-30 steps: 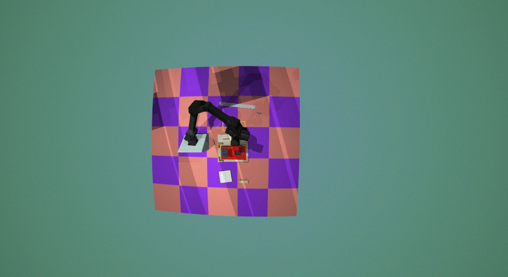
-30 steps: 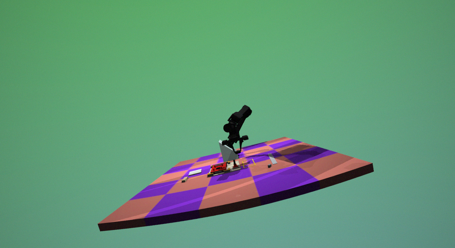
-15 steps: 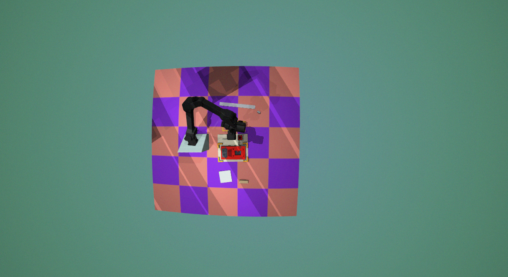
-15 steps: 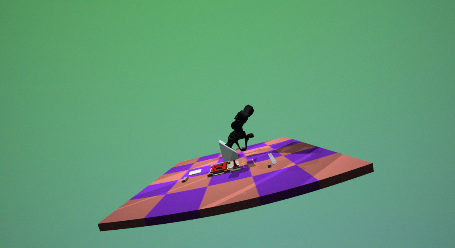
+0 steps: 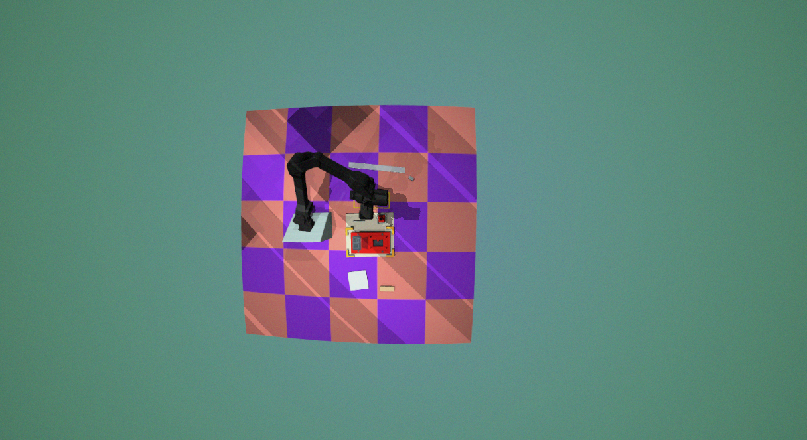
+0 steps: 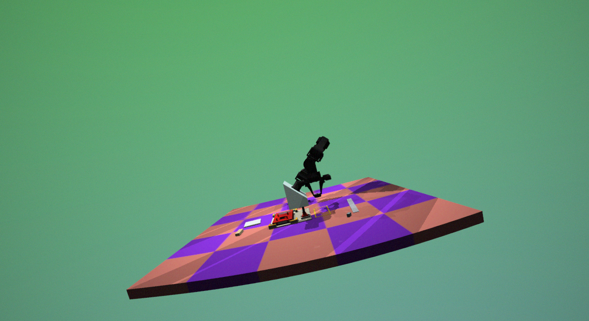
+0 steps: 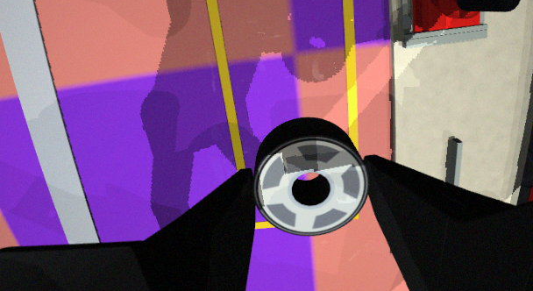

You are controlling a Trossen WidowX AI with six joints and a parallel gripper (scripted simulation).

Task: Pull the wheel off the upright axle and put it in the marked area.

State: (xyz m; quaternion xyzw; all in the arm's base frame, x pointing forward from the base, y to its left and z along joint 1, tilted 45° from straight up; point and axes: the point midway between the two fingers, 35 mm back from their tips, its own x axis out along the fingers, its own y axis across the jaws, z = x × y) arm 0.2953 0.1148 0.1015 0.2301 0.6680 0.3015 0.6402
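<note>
A: So, what has the gripper [image 7: 310, 184] got?

B: It is clenched on the wheel [image 7: 311, 190]. In the wrist view one black finger [image 7: 228, 219] presses the tyre on one side and the other presses it on the opposite side. The pale hub with its grey spokes faces the camera, and the bore shows dark in the middle.

A: Where is the wheel, then?

B: It hangs above the table [image 5: 451, 223], over the yellow outline [image 7: 225, 83] of the marked area. Two long yellow lines run up the wrist view, one on either side of the wheel, and a short yellow piece shows just under the tyre. How high it hangs above the surface I cannot tell.

A: And the axle?

B: A dark peg [image 7: 488, 0] pokes into the top right corner of the wrist view, above a red block [image 7: 438, 13] on the beige board [image 7: 451, 101]. The wheel is well apart from it.

A: What else is on the table?

B: From the top view, a red fixture [image 5: 369, 241] sits on the same board, the arm [image 5: 327, 166] reaches over from its pale base [image 5: 321, 228], and a long grey strip [image 5: 377, 167] lies beyond the marked area. A white square [image 5: 358, 280] and a small tan block [image 5: 387, 289] lie on the near side, apart from each other.
</note>
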